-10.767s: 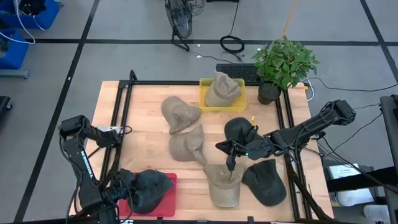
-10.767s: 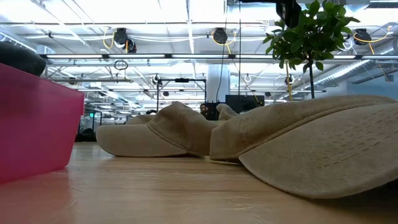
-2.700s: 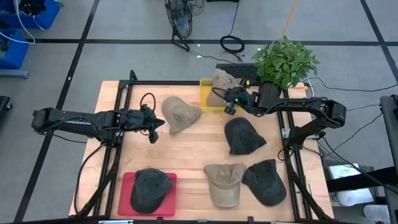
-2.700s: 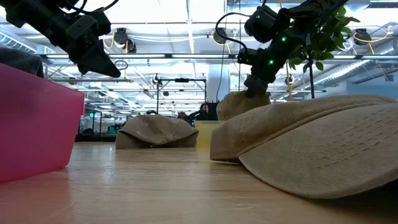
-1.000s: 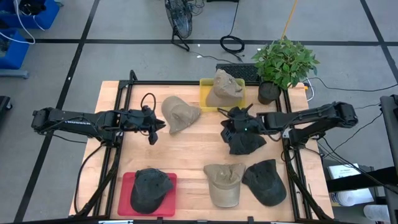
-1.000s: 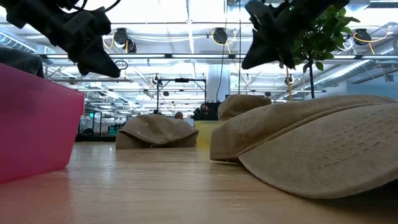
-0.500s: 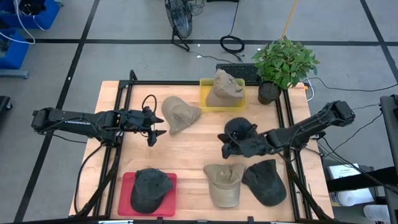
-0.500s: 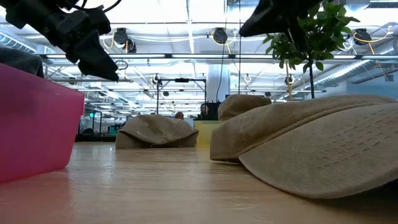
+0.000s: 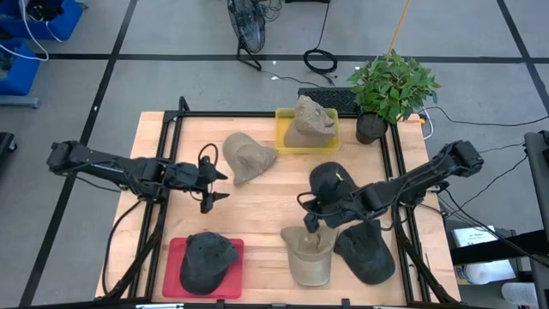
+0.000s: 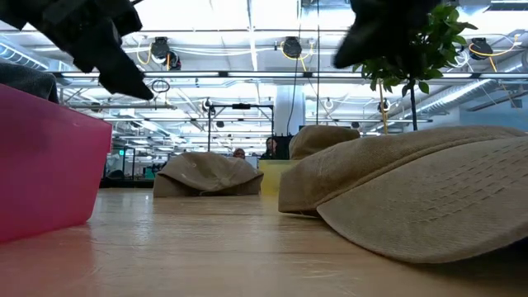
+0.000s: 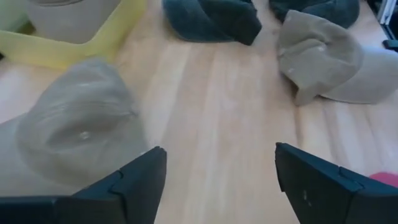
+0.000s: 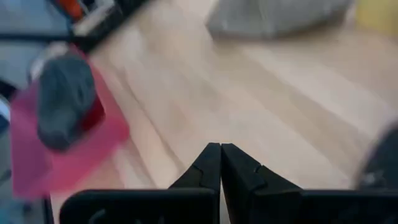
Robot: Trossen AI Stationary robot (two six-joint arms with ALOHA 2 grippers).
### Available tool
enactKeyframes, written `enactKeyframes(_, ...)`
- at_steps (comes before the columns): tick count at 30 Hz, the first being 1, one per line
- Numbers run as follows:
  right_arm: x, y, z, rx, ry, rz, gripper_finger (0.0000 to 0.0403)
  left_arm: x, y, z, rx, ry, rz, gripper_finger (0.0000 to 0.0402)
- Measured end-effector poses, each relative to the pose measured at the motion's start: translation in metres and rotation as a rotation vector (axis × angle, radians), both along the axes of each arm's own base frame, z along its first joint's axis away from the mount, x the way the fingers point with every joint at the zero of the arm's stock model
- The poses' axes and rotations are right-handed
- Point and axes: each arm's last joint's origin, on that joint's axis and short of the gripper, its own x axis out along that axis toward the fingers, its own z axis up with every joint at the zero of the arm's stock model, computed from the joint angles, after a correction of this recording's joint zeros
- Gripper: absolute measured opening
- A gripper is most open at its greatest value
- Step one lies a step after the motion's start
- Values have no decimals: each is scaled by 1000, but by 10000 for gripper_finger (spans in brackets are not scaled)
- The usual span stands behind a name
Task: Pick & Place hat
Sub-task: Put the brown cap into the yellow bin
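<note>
Several hats lie on the wooden table. A tan hat (image 9: 249,157) rests crown up beside my left gripper (image 9: 213,187), which is open and hovers just off the hat's near-left side; the same tan hat (image 11: 74,134) shows ahead of its fingers. My right gripper (image 9: 310,221) is shut and hangs above the far edge of a tan cap (image 9: 307,253). A black hat (image 9: 333,182) lies just beyond it, a black cap (image 9: 364,249) to its right. Another tan hat (image 9: 309,120) sits in the yellow bin (image 9: 281,137). A black hat (image 9: 206,262) sits on the red tray (image 9: 176,279).
A potted plant (image 9: 390,86) stands at the table's far right corner. Black frame rails (image 9: 167,154) run along the left and right sides. Bare wood (image 9: 257,215) lies between the two grippers. In the low view the tan cap (image 10: 412,198) fills the near right.
My right gripper has come lower and now hangs by the tan cap. My left gripper has moved toward the far edge, staying open. A black hat has been set down on the red tray and a tan hat put in the yellow bin.
</note>
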Motion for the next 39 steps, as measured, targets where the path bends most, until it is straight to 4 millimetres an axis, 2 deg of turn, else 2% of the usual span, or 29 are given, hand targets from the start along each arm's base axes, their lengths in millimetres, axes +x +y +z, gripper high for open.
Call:
enactKeyframes(5, -30, -12, 5, -70, 181, 23, 0, 28, -22, 7, 37, 38, -2, 281)
enactKeyframes(12, -60, -24, 21, -176, 278, 126, 0, 100, -54, 8, 28, 129, 7, 280)
enactKeyframes(18, -71, -26, 32, -232, 261, 234, 0, 157, -75, -1, -73, 206, -111, 280)
enactKeyframes(24, -76, -23, 36, -278, 262, 339, 0, 203, -83, -16, -150, 249, -154, 280)
enactKeyframes(31, -76, -21, 35, -260, 279, 436, 0, 237, -76, -52, -206, 331, -147, 280)
enactKeyframes(36, -76, -21, 35, -265, 280, 441, 0, 246, -75, -79, -277, 405, -169, 280)
enactKeyframes(39, -77, -21, 35, -267, 283, 441, 0, 247, -77, -80, -302, 401, -200, 276)
